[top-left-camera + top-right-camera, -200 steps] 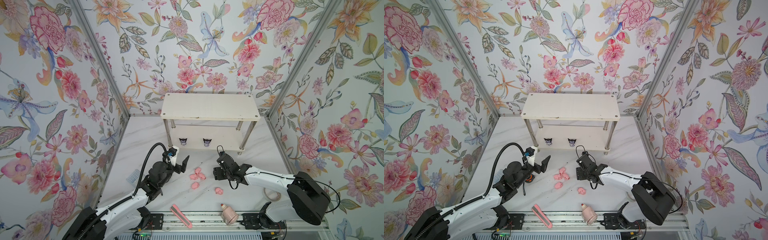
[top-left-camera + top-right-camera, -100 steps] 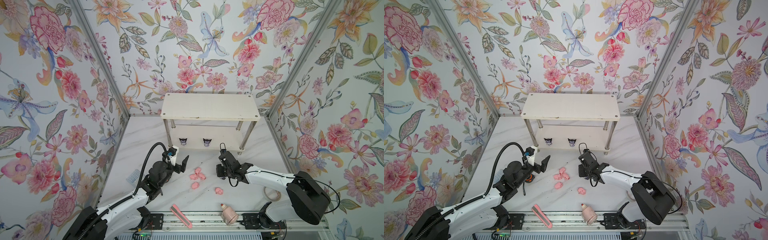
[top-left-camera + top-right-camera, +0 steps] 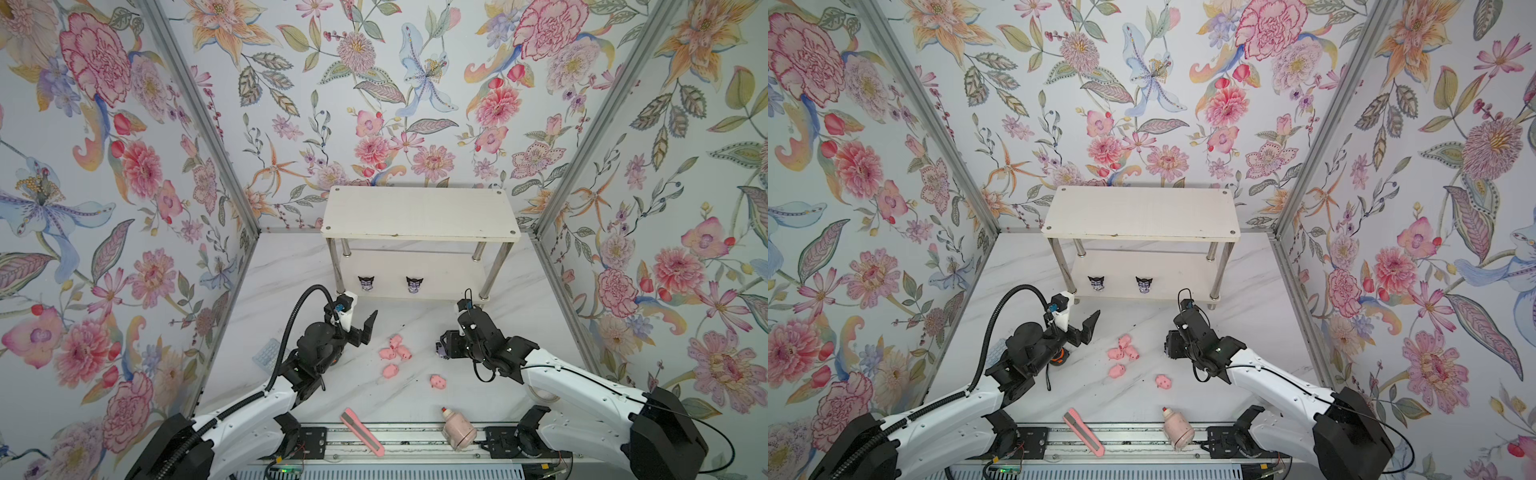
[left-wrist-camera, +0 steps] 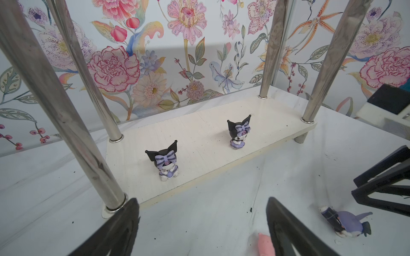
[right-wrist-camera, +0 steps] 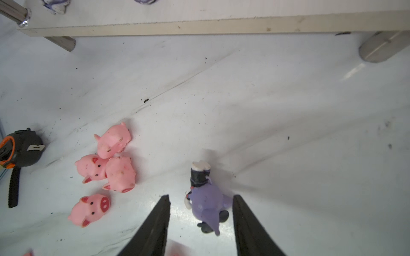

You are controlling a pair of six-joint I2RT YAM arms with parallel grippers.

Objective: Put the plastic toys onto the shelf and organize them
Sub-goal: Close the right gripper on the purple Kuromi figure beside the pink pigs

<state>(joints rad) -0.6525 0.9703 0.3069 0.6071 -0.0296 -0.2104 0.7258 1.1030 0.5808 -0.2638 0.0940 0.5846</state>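
Observation:
The white shelf stands at the back. Two purple-white horned figurines stand upright on its lower board. A third horned figurine lies on its side on the table. My right gripper is partly open above and beside it, clear of it. Several pink pigs lie in a cluster mid-table, and one pig lies apart nearer the front. My left gripper is open and empty, hovering in front of the shelf's left front leg.
A pink box cutter and a pale pink bottle lie at the front edge. A black-orange tape measure sits under the left arm. The floral walls close in on three sides.
The right gripper has risen and drawn back from the fallen figurine. The left arm has held still with its jaws wide.

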